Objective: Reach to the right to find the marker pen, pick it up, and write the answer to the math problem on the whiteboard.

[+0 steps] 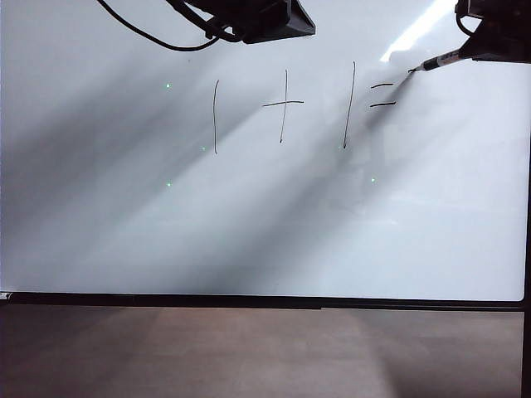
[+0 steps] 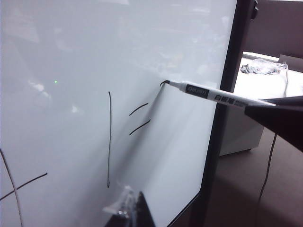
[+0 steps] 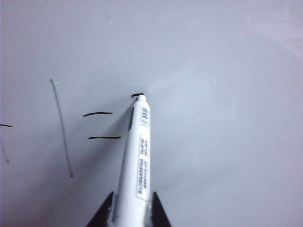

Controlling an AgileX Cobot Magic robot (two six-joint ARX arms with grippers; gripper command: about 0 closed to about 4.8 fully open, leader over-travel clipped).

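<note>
Matte black wedge-shaped left gripper (image 1: 257,21) & right gripper (image 3: 128,210), black cables.

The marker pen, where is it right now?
The marker pen is held in the right pincer at the exterior view's upper right, its tip on the whiteboard just right of the equals sign.
</note>
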